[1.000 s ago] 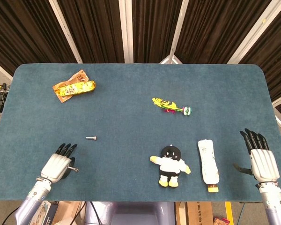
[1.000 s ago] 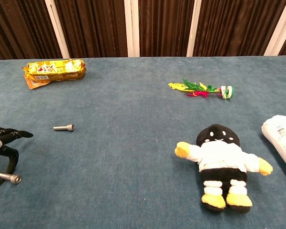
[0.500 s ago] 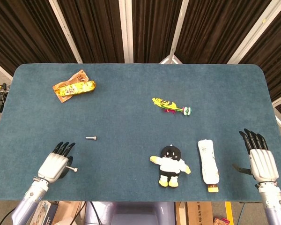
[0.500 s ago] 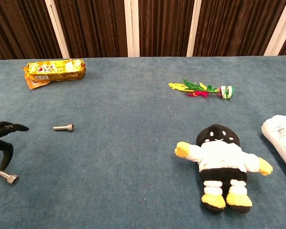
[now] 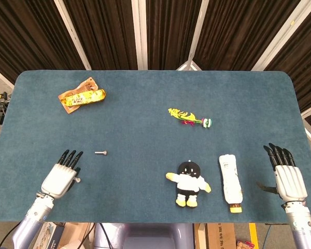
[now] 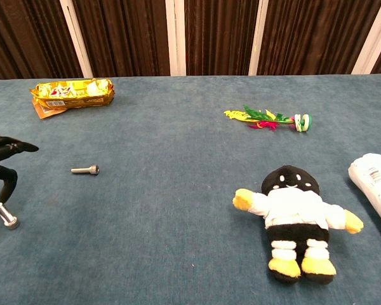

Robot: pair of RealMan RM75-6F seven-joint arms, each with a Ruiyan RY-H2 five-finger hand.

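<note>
Chest view: left hand [image 6: 1, 166], thumb curled around bolt [image 6: 6, 216], fingers outstretched.

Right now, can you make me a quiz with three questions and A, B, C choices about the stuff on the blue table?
1. What lies between the plush doll and the right hand?
A. a white bottle
B. a red ball
C. a book

2. What colour is the snack packet, mostly?
A. purple
B. yellow
C. black

3. What is the right hand doing?
A. gripping the doll
B. pressing on the packet
C. holding nothing, fingers spread

Answers:
1 A, the bottle lies on its side just beside the doll, on the right hand's side.
2 B, the wrapper shows yellow in both views.
3 C, the hand sits near the table's edge, apart from everything, with nothing in it.
</note>
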